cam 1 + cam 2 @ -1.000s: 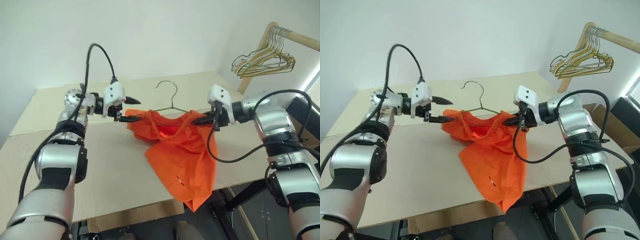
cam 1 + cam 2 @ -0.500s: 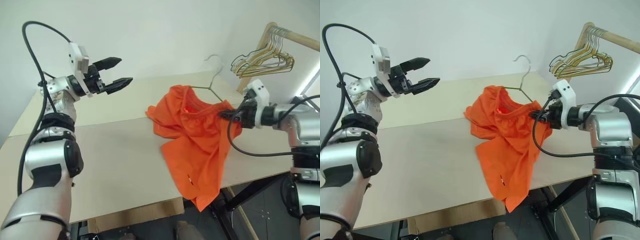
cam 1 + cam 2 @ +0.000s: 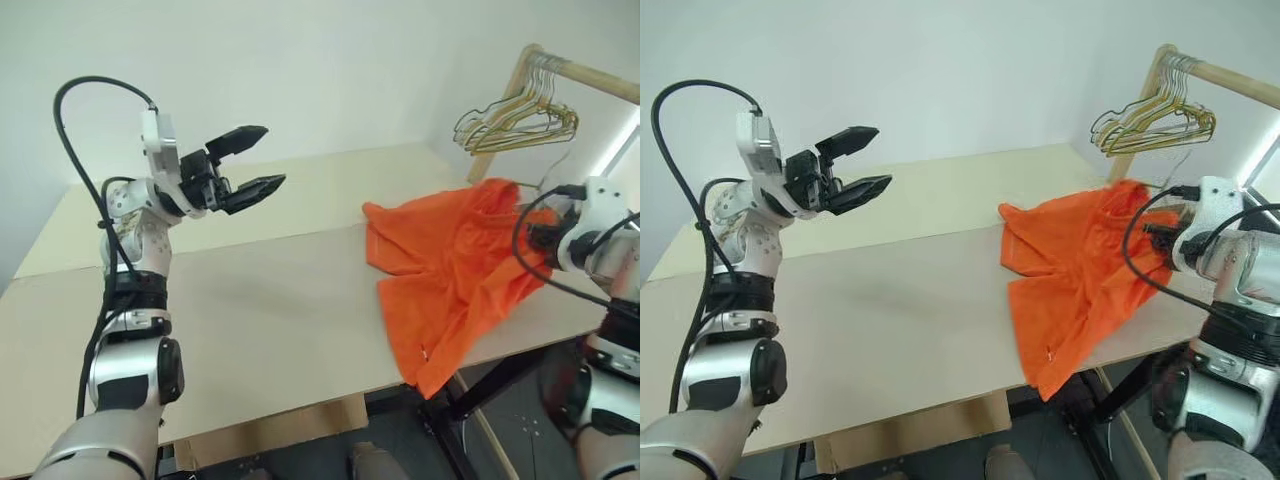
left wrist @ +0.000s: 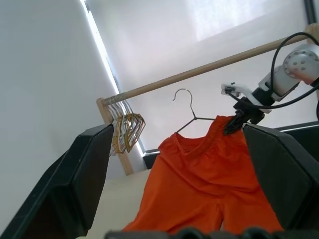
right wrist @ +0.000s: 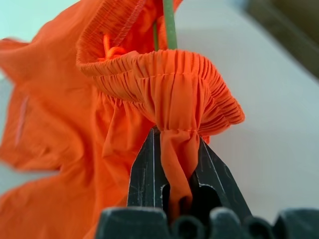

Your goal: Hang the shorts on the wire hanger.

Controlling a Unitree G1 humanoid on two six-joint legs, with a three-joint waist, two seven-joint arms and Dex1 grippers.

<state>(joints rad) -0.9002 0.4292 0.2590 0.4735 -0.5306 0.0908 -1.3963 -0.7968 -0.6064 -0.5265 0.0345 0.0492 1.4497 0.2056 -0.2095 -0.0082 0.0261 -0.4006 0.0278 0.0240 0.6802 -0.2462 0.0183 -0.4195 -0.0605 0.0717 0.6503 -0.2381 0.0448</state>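
The bright orange shorts [image 3: 450,260] lie at the right end of the table, with one leg drooping over the front edge. My right gripper [image 5: 177,134] is shut on a bunched piece of their gathered waistband and holds that end up. The thin wire hanger [image 4: 187,107] rises out of the waistband with its hook free above, and its green wire [image 5: 169,25] runs into the fabric just past my right gripper. My left gripper [image 3: 270,155] is open and empty, raised over the left part of the table and well apart from the shorts.
The pale wooden table [image 3: 250,300] is bare left of the shorts. At the back right stands a wooden rail [image 3: 590,75] with a bunch of gold and cream hangers [image 3: 515,115]. A dark stand [image 3: 480,395] shows below the table's right front corner.
My right gripper has dragged the shorts and hanger from the table's middle to its right end. My left gripper has drawn back from the shorts, risen and opened wider.
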